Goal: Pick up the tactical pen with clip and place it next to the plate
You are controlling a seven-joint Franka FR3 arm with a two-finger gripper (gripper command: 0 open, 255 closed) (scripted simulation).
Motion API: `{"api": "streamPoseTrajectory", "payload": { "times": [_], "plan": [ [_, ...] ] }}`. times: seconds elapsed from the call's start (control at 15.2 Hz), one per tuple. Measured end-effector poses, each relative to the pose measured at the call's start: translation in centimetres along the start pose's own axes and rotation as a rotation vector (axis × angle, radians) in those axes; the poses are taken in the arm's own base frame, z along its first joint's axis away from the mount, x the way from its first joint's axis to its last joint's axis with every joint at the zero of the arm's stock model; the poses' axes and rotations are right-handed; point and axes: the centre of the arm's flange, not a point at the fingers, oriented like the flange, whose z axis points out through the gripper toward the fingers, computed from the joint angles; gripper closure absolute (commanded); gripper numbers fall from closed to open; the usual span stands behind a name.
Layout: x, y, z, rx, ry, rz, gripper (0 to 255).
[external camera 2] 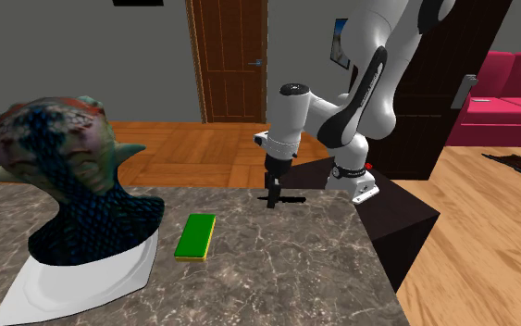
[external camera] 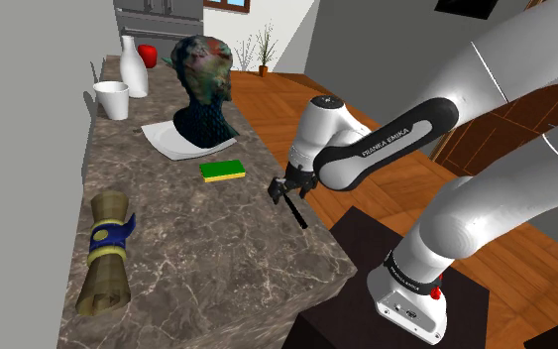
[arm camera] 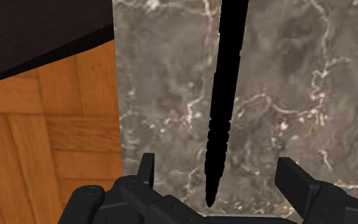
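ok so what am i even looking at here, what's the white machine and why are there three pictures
It is a white robot arm standing on a box, and it ends in a black two-finger gripper. One picture looks down over the marble counter from beside the stand. Another faces the arm across the counter. The third comes from a camera on the hand itself.

On the counter lie a black pen near the edge, a green and yellow sponge, a white plate bearing a dark scaly bust, a white cup, a white vase and a rolled scroll.

Nothing is held. In the hand camera's picture the fingers stand apart on either side of the pen without touching it.
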Motion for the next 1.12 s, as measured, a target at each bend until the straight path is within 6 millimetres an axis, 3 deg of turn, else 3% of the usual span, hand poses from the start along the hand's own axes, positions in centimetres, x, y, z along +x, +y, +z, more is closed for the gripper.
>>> {"api": "streamPoseTrajectory", "payload": {
  "times": [0.33,0.4,1.12],
  "plan": [
    [-0.01,-0.01,0.12,0.000,0.000,0.000,0],
    [-0.01,-0.01,0.12,0.000,0.000,0.000,255],
    [0.01,0.00,-0.12,0.000,0.001,0.000,255]
  ]
}}
